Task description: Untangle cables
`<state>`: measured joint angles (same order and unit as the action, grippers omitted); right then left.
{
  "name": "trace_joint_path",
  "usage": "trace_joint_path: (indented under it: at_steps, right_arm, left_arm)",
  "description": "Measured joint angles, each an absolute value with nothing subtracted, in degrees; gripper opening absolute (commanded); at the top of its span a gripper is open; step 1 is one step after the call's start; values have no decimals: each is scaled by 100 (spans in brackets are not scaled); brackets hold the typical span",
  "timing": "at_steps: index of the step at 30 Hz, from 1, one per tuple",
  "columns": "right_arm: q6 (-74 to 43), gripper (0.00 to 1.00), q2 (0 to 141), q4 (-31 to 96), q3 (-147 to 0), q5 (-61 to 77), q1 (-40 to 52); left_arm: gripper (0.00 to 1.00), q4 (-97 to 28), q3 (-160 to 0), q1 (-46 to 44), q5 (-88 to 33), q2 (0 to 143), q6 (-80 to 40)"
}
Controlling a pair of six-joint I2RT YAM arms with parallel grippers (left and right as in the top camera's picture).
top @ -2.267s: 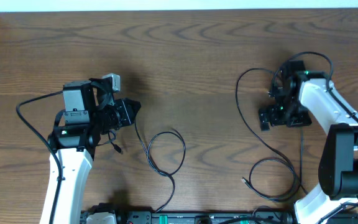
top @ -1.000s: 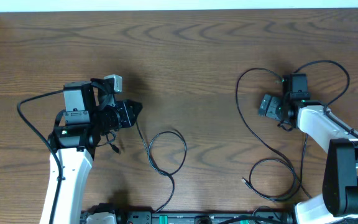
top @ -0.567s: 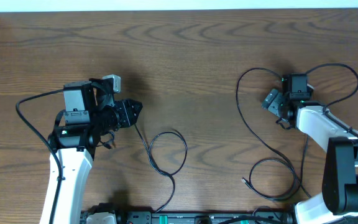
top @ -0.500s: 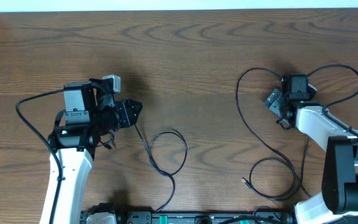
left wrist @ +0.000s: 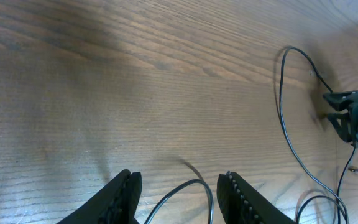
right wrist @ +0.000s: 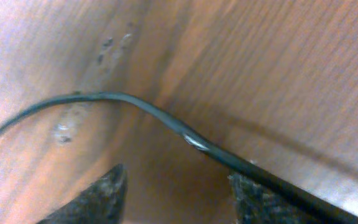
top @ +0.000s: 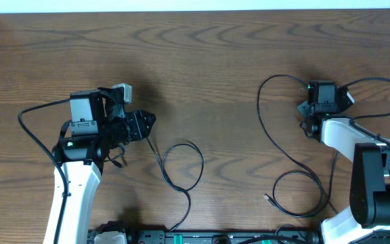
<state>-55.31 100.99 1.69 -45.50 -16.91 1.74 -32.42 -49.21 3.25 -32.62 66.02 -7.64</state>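
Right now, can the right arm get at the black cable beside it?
Probably yes: the cable lies bare on the table just ahead of the right arm's parted jaws, with nothing between.

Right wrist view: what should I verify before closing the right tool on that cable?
1. Right tool jaws apart: ok.
2. Right cable between the fingertips: not ok, it crosses just ahead of them.
3. Tool height over that cable: cannot tell.
4. Cables separated: ok, the left cable lies well apart in the overhead view.
5. Left tool open, gripping nothing: ok.
6. Plug end lying free: ok.
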Motion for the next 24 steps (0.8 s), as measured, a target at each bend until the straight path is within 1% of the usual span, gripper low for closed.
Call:
trace_joint_path:
  at_steps: [1,2,3,5,6,8,9,10,11,12,14,16,17,18,21,24]
  right_arm:
    - [-5599,32,10116,62,-4539,-1610,174]
    - [-5655,25,10130,-19,-4530,-1538,174]
    - [-5684,21,10143,-115,-4515,-1441,172]
    - [-5653,20,10186,-320,-4480,-1256,167]
    - [-5564,23,10204,-464,-4451,-1103,167]
    - [-5321,42,10232,-661,-4429,-821,167]
    - [-4958,46,10252,-812,-4423,-427,165]
    - [-4600,55,10250,-934,-4421,-32,161]
    - [-4204,61,10254,-1002,-4418,429,161]
    - [-3778,65,10261,-1055,-4414,897,163]
    - [-2910,69,10265,-991,-4407,1911,165]
    - [-2239,75,10267,-740,-4407,2731,169]
    - [-1938,76,10267,-569,-4416,3070,172]
    - [-1747,76,10265,-414,-4421,3297,174]
    - [-1153,83,10245,213,-4466,3913,174]
    - [-827,86,10195,808,-4517,4281,174]
  left_arm:
    - [45,-3242,-4921,325,-3262,6602,-764]
    - [45,-3245,-4921,325,-3262,6602,-764]
    - [45,-3245,-4921,325,-3262,6602,-764]
    - [45,-3247,-4921,325,-3262,6602,-764]
    - [45,-3249,-4921,325,-3262,6602,-764]
    - [45,-3256,-4921,325,-3262,6602,-764]
    - [46,-3258,-4921,325,-3262,6602,-764]
    - [46,-3258,-4921,325,-3262,6602,-764]
    - [46,-3258,-4921,325,-3262,6602,-764]
    - [46,-3260,-4921,325,-3262,6602,-762]
    - [46,-3262,-4921,325,-3262,6602,-762]
    - [46,-3271,-4921,325,-3262,6602,-764]
    - [46,-3286,-4921,325,-3262,6602,-764]
    - [46,-3299,-4921,325,-3262,6602,-764]
    - [46,-3330,-4921,325,-3262,6602,-764]
    - [46,-3354,-4921,325,-3262,6602,-764]
